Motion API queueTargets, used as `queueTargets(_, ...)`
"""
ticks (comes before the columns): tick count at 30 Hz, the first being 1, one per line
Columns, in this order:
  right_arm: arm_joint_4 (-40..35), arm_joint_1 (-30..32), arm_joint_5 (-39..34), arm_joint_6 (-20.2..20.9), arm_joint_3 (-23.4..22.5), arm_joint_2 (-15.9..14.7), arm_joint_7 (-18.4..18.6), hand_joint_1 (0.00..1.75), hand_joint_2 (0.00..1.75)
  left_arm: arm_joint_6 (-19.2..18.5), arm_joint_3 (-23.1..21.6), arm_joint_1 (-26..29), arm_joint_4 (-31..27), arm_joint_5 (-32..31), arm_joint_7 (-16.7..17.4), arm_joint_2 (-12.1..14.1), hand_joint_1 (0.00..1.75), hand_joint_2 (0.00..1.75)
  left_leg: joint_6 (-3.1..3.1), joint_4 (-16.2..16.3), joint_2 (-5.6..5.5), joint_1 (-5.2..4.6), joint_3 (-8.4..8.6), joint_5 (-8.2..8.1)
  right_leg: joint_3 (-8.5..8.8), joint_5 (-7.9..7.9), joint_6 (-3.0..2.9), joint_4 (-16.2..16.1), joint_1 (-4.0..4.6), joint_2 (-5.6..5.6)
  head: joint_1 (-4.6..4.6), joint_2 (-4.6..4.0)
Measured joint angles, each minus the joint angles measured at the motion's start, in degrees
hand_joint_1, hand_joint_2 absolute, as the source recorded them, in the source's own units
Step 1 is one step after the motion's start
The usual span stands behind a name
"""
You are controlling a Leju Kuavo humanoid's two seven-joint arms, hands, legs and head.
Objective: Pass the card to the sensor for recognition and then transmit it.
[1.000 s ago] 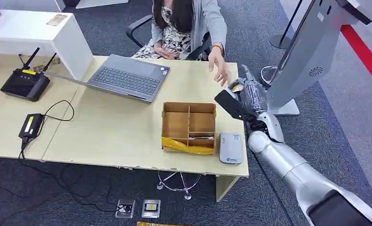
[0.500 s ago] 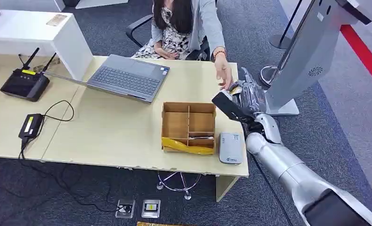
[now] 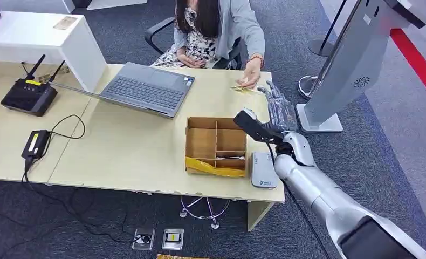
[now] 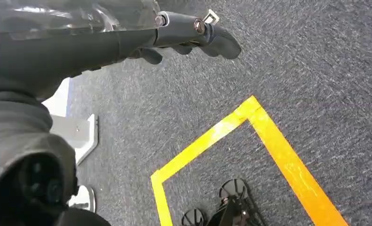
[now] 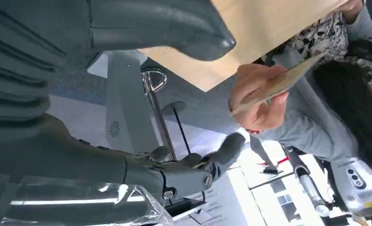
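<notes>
our right hand (image 3: 274, 108) is up over the far right part of the table (image 3: 130, 151), out past the brown box (image 3: 216, 144). its fingers (image 5: 222, 155) are spread apart and there is nothing in them. in the right wrist view the thumb (image 5: 174, 33) sticks out wide from the other fingers, with just air between.

the card (image 3: 242, 88) is with the person (image 3: 216, 27) who sits on the far side of the table. the person's hand (image 3: 250, 75) holds the thin card by one end, just past our fingertips. the card and our hand are near each other but do not touch. in the right wrist view we see the card (image 5: 273, 84) pinched flat in the person's hand (image 5: 257, 101).

the sensor (image 3: 264, 169) is a small grey pad. it lies flat on the table near the front edge, right beside the brown box, with our right arm just by it.

the brown box has little rooms inside. something yellow (image 3: 213, 166) lies along its near side.

a grey laptop (image 3: 146, 87) sits open in front of the person. a black router (image 3: 28, 95) and a small black box with a wire (image 3: 36, 143) are on the left part of the table.

our left hand (image 4: 184, 33) hangs down over the dark carpet (image 4: 316, 70), near a yellow line (image 4: 250, 122). its fingers look a bit curled and hold nothing, but we cannot tell if they are apart or together.
</notes>
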Motion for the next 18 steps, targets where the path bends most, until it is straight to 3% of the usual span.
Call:
queueTargets(8, 1.03, 0.07, 0.94, -0.02, -0.24, 0.90, 0.35, 0.00, 0.00, 0.00, 6.86, -0.10, -0.68, -6.56, 0.61, -0.81, 0.00, 0.00, 0.00, 0.00, 0.00, 0.00, 0.00, 0.00, -0.02, 0.00, 0.00, 0.00, 0.00, 0.01, -0.02, 0.00)
queueTargets(10, 0.96, 0.62, 0.98, 0.17, -0.89, 0.74, 1.11, 0.00, 0.00, 0.00, 10.94, 0.01, -2.31, -18.88, 2.76, -1.79, 0.00, 0.00, 0.00, 0.02, 0.02, 0.00, 0.05, 0.00, -0.04, 0.00, 0.00, -0.02, 0.00, 0.02, -0.02, 0.00)
queueTargets(12, 0.11, 1.99, 0.70, 0.46, -1.55, 0.07, 1.51, 0.00, 0.00, 0.00, 16.16, -0.46, -2.78, -26.51, 0.14, -2.45, 0.00, 0.00, 0.00, 0.01, -0.01, -0.01, 0.02, 0.00, -0.01, 0.00, 0.00, -0.02, -0.01, -0.02, -0.02, 0.00)
queueTargets(14, -1.12, 3.44, 0.06, 0.88, -2.10, -0.70, 2.10, 0.00, 0.00, 0.00, 20.99, -1.04, -2.69, -27.69, -2.63, -2.69, 0.00, 0.00, 0.00, 0.01, 0.01, -0.01, 0.04, -0.01, -0.02, 0.00, 0.00, -0.02, -0.01, 0.01, -0.02, 0.00)
queueTargets(18, -5.92, 7.36, -0.57, 2.51, -3.52, -3.54, 5.42, 0.00, 0.00, 0.02, 27.86, -1.72, -2.75, -28.39, -2.36, -3.15, 0.00, 0.00, 0.00, 0.02, 0.02, -0.01, 0.06, -0.01, 0.00, 0.00, 0.00, -0.03, -0.01, 0.03, 0.00, 0.00)
